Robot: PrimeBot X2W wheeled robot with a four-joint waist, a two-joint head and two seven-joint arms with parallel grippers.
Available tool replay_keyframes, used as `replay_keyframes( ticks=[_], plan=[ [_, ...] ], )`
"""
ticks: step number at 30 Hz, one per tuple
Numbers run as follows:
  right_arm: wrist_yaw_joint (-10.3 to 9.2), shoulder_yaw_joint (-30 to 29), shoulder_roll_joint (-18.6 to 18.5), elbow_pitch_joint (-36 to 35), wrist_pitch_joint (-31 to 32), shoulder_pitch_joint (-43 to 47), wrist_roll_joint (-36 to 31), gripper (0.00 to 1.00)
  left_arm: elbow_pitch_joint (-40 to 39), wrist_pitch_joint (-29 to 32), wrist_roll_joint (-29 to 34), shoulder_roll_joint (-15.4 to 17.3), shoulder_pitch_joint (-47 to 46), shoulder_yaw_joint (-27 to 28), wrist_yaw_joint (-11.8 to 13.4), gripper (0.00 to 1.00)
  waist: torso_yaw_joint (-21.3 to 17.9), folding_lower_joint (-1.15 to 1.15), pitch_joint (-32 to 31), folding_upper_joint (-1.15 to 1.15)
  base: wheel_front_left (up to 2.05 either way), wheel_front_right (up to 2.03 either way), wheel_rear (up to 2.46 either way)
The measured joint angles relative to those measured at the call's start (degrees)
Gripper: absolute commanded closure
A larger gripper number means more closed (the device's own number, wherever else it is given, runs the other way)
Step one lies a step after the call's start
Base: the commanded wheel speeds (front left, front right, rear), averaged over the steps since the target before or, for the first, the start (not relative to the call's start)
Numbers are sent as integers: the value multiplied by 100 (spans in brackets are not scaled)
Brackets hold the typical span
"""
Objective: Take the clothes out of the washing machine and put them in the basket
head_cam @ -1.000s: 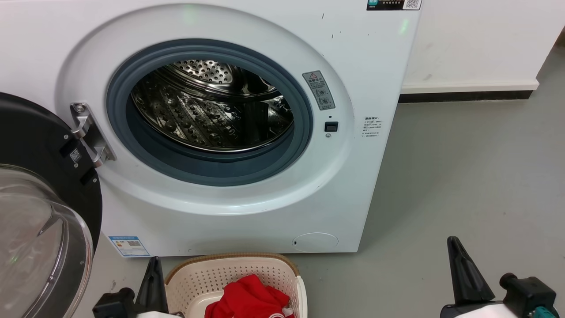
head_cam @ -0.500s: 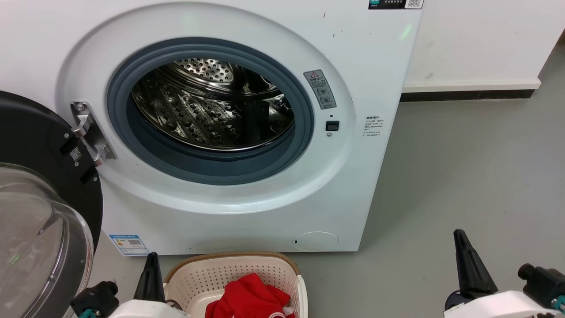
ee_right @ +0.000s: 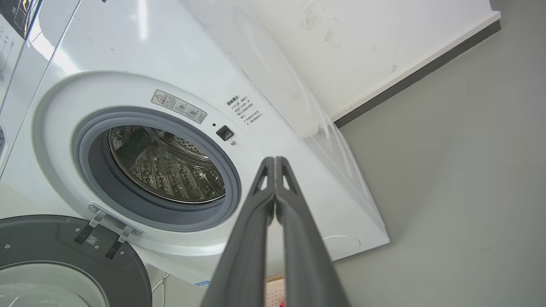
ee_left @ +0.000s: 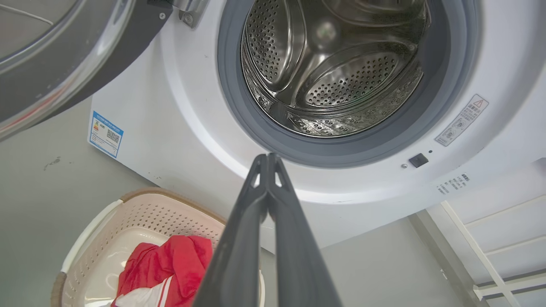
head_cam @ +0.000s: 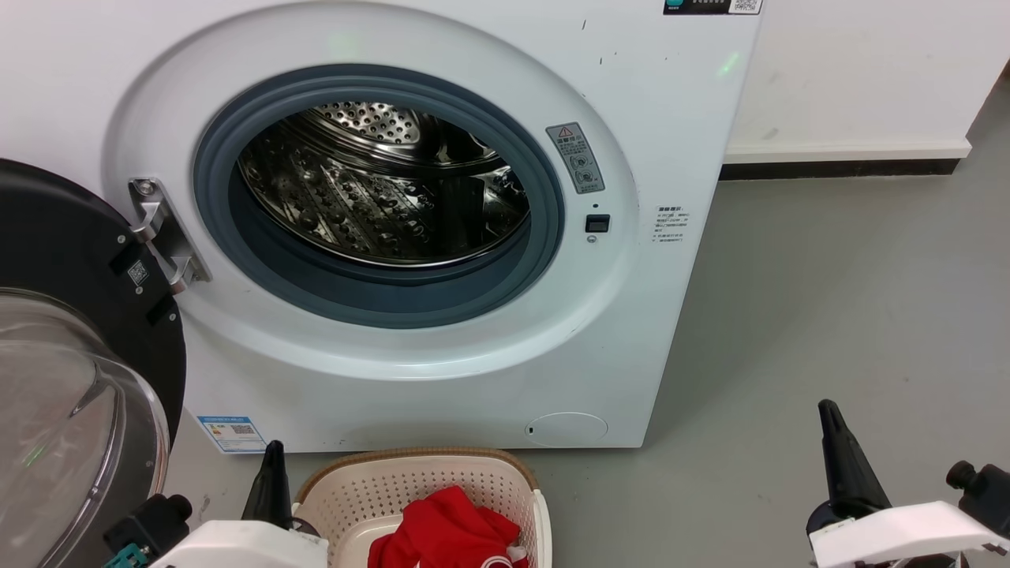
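Both tools are pressed together, holding nothing: the left tool [ee_left: 268, 158] points toward the washing machine [head_cam: 655, 142], and the right tool [ee_right: 275, 161] hangs off to the side over the floor [head_cam: 828, 315]. The task looks all but done. The soft red clothes [head_cam: 446, 530] lie bunched in the basket [head_cam: 359, 493] just before the machine, and the perforated steel drum [head_cam: 379, 197] gleams bare as far as the views reach. The basket is cream plastic lattice with a brown woven-look rim; the machine has a grey rubber seal [head_cam: 379, 304], and its domed glass door [head_cam: 71, 379] stands open.

Bright, sharp; glints in washing machine [head_cam: 379, 197]
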Motion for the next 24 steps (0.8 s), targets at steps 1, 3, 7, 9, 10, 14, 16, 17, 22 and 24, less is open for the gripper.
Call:
replay_keyframes(
  ticks=[1,3,7,9,10,14,16,17,22,24],
  plan=[
    [0,-8,-3,11,38,-52,188,100,10,44,-160,0,-51,11,-22,100,4,0,3,0,0,0,0],
    [0,-12,-4,22,54,-70,274,100,13,53,-241,0,-68,18,-24,100,5,0,5,0,0,0,0],
    [0,-33,-12,65,124,-101,609,100,41,137,-558,0,-90,45,-74,100,13,0,11,0,0,0,0],
    [0,-41,-13,86,156,-124,764,100,55,172,-722,0,-126,58,-85,100,16,0,14,0,0,0,0],
    [0,-46,-15,96,181,-144,847,100,59,198,-797,0,-150,65,-109,100,18,0,15,0,0,0,0],
    [0,-65,-21,130,241,-184,1155,100,80,258,-1095,1,-191,90,-135,100,25,0,22,0,0,0,0],
    [0,-79,-24,151,289,-190,1311,100,94,299,-1232,1,-204,103,-175,100,29,0,25,0,0,0,0],
    [0,-83,-25,159,294,-198,1378,100,99,312,-1302,0,-212,109,-177,100,31,0,27,0,0,0,0],
    [0,-109,-32,196,379,-291,1736,100,121,398,-1650,1,-294,145,-226,100,40,0,34,0,0,0,0],
    [0,-120,-33,209,408,-307,1880,100,130,422,-1792,1,-304,159,-240,100,44,0,37,0,0,0,0]
  ],
)
